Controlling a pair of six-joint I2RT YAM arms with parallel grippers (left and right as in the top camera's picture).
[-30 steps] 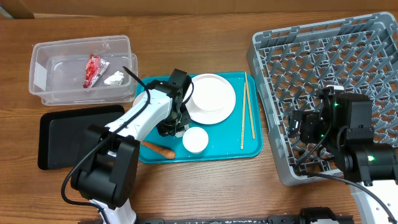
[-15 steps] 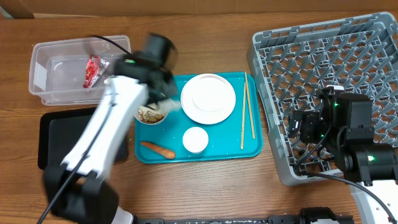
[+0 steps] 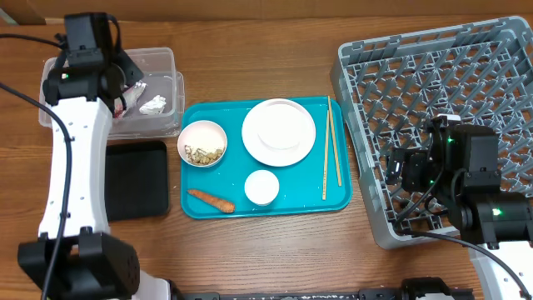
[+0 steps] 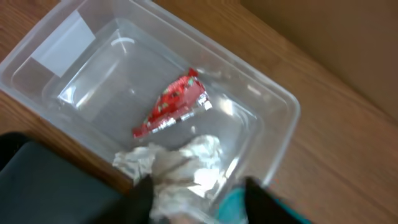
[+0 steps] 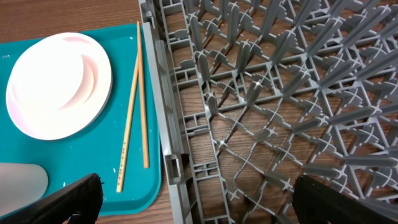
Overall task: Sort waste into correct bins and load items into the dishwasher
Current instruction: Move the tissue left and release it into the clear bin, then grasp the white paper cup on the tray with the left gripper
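Observation:
My left gripper hangs over the clear tub, open. In the left wrist view the crumpled tissue lies between and below its dark fingers, beside the red wrapper. The black tray is just below the tub. On the teal tray are a bowl of beige scraps, a carrot piece, a white plate, a small white bowl and the chopsticks. My right gripper stands open over the left rim of the grey dish rack, holding nothing.
The left arm's white links run down the table's left side, over part of the black tray. In the right wrist view, the plate and chopsticks lie just left of the rack wall. Bare wood shows between the tub and the rack.
The left arm has swung from the bowl on the teal tray up and left to the clear tub, and its jaws have parted. The scrap bowl is now uncovered. The right arm has not moved.

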